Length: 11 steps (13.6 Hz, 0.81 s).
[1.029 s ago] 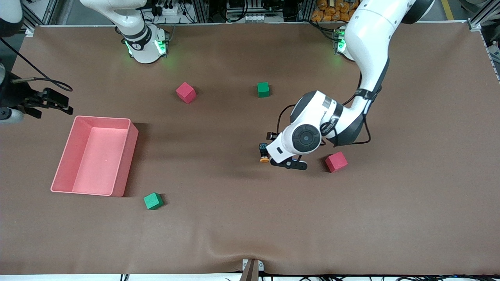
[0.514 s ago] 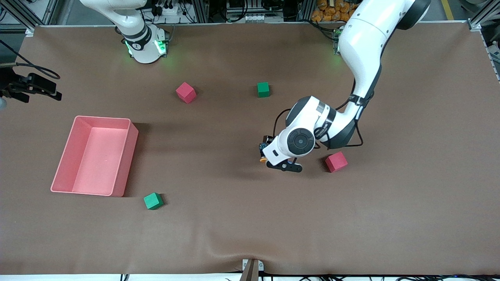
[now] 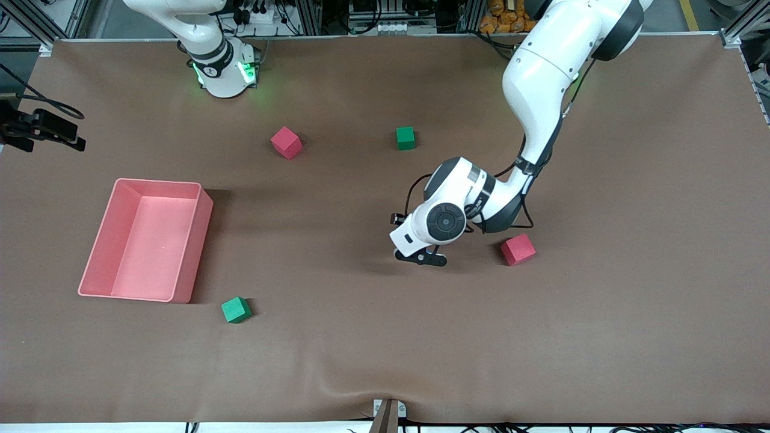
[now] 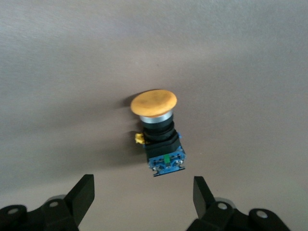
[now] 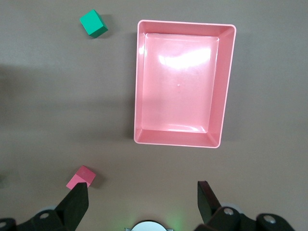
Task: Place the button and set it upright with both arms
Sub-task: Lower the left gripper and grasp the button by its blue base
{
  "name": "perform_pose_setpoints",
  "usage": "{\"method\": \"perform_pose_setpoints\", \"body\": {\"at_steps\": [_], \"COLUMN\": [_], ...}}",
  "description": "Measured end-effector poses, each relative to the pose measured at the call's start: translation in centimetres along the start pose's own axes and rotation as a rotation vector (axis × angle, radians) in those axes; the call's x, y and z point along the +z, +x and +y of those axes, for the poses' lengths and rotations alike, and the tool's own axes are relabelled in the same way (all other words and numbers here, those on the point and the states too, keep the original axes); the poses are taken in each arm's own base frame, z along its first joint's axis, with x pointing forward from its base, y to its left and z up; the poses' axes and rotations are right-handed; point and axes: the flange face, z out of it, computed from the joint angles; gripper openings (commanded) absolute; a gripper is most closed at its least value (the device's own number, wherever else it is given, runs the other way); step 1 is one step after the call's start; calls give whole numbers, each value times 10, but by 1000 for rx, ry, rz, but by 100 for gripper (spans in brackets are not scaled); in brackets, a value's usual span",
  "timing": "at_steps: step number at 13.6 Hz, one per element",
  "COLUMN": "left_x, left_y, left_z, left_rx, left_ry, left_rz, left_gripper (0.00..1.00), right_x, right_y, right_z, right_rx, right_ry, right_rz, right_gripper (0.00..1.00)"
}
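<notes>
The button [image 4: 159,132] lies on its side on the brown table, with its orange cap, black body and blue base all showing in the left wrist view. My left gripper [image 4: 143,192] is open and empty, just above the table, with its fingers on either side of the button's base end and clear of it. In the front view the left arm's wrist [image 3: 445,221] hides the button. My right gripper [image 5: 143,192] is open and empty. It hangs high over the table's edge at the right arm's end [image 3: 45,129].
A pink bin [image 3: 204,240] stands empty at the right arm's end; it also shows in the right wrist view [image 5: 137,82]. A red cube [image 3: 518,249] lies close beside the left hand. Another red cube [image 3: 286,142] and two green cubes [image 3: 405,138] [image 3: 236,310] lie around.
The left hand has slid toward the right arm's end and now covers the button in the front view. The right gripper has drifted toward the robots' side of the table edge.
</notes>
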Motion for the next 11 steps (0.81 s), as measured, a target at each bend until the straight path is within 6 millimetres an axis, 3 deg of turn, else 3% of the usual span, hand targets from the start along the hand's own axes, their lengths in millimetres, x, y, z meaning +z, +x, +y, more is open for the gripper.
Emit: {"method": "perform_pose_setpoints", "body": {"at_steps": [4, 7, 11], "left_x": [22, 20, 27], "left_y": [0, 4, 8], "left_z": [14, 14, 10], "left_rx": [10, 8, 1], "left_ry": [4, 1, 15], "left_rz": [-2, 8, 14], "left_gripper": [81, 78, 67], "right_x": [-1, 0, -9], "right_y": [0, 0, -1], "right_z": [0, 1, -1], "right_rx": [12, 31, 34], "right_ry": [-1, -1, -2], "right_rz": [1, -1, 18], "right_gripper": [100, 100, 100]}}
